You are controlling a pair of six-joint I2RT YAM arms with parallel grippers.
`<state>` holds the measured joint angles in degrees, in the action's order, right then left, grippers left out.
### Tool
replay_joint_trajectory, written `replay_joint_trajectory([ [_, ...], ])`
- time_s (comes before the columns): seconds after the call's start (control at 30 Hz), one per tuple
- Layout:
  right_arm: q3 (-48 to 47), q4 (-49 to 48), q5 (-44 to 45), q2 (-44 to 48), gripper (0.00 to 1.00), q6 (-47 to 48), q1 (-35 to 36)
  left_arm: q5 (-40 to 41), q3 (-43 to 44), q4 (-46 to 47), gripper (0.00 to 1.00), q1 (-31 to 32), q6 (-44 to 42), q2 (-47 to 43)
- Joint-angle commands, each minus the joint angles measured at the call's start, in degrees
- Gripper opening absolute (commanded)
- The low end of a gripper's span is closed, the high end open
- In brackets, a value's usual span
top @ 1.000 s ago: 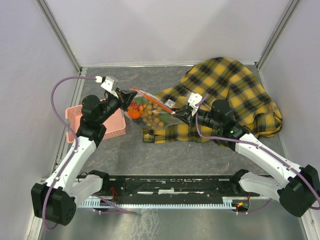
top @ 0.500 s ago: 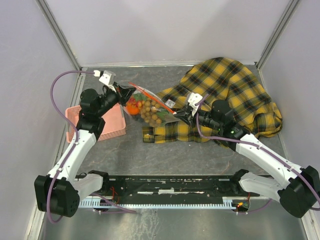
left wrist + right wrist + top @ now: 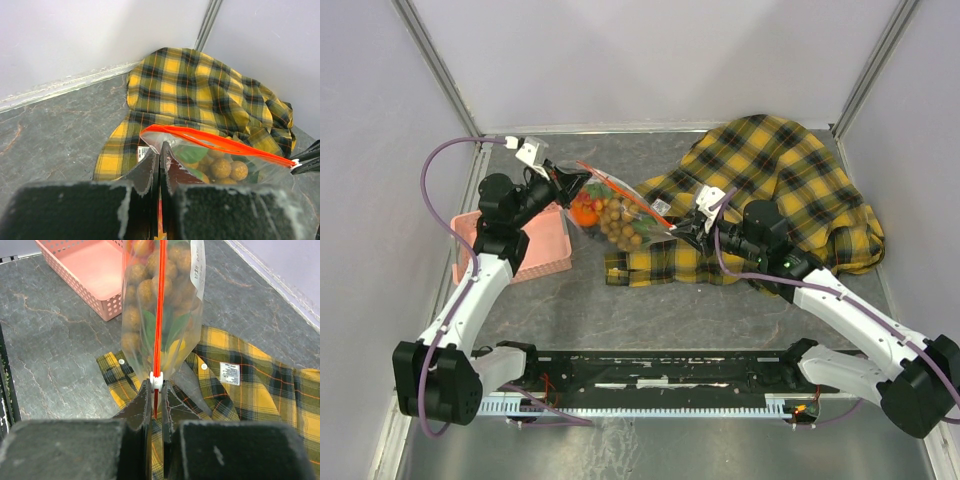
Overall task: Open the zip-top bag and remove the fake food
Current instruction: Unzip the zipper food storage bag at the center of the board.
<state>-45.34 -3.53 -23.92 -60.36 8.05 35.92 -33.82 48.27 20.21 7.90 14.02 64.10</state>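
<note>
The zip-top bag (image 3: 617,214) is clear plastic with a red-orange zip strip (image 3: 220,143) and hangs stretched between both grippers above the table. The fake food shows through it as tan-brown grape balls (image 3: 134,295), green leaves (image 3: 191,153) and an orange fruit (image 3: 585,213). My left gripper (image 3: 582,181) is shut on the bag's left top corner, its fingertips (image 3: 161,148) pinching the plastic just under the strip. My right gripper (image 3: 677,228) is shut on the strip's other end, gripping at the white slider (image 3: 156,380). The strip gapes slightly in the left wrist view.
A yellow-black plaid cloth (image 3: 780,190) lies crumpled at the back right, reaching under the bag. A pink perforated basket (image 3: 552,246) sits at the left by the wall. White walls (image 3: 650,60) close in the back and both sides.
My left gripper has moved slightly toward the back with its corner of the bag. The right gripper has hardly moved.
</note>
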Motion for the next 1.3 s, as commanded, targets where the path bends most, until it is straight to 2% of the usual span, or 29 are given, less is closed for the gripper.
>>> replay_joint_trajectory([
  [0.0, -2.56, 0.81, 0.8, 1.06, 0.02, 0.38, -0.09, -1.56, 3.19, 7.57, 0.03, -1.05, 2.39, -0.03],
  [0.77, -2.48, 8.32, 1.37, 4.19, 0.02, 0.13, 0.46, -5.06, 3.36, 7.04, 0.03, -2.12, 3.92, -0.58],
  [0.93, -2.59, 9.92, 0.4, 4.69, 0.04, -0.31, 0.55, -8.85, 2.84, 8.7, 0.03, -2.09, 6.57, -0.09],
  [0.97, -2.68, 10.05, -0.04, 4.8, 0.08, -0.47, 0.59, -10.09, 2.81, 9.45, 0.03, -2.1, 7.5, 0.32],
  [1.03, -2.83, 10.07, -0.78, 5.17, 0.39, -1.49, 0.56, -12.85, 2.58, 10.73, 0.03, -1.87, 9.57, 0.94],
  [1.07, -3.01, 9.92, -1.75, 5.48, 0.59, -2.07, 0.6, -13.91, 2.25, 12.25, 0.03, -1.5, 10.44, 1.21],
  [1.1, -3.25, 9.52, -2.89, 5.78, 0.7, -2.81, 0.57, -14.72, 1.66, 13.24, 0.03, -1.16, 10.91, 1.36],
  [1.17, -4.55, 9.61, -4.19, 6.54, 0.82, -3.73, 0.55, -15.88, 0.25, 15.19, 0.03, -0.24, 10.34, 1.28],
  [1.27, -7.17, 8.54, -3.75, 7.33, 0.93, -6.09, 0.59, -17.59, -1.96, 17.15, 0.03, 1.87, 7.82, 0.91],
])
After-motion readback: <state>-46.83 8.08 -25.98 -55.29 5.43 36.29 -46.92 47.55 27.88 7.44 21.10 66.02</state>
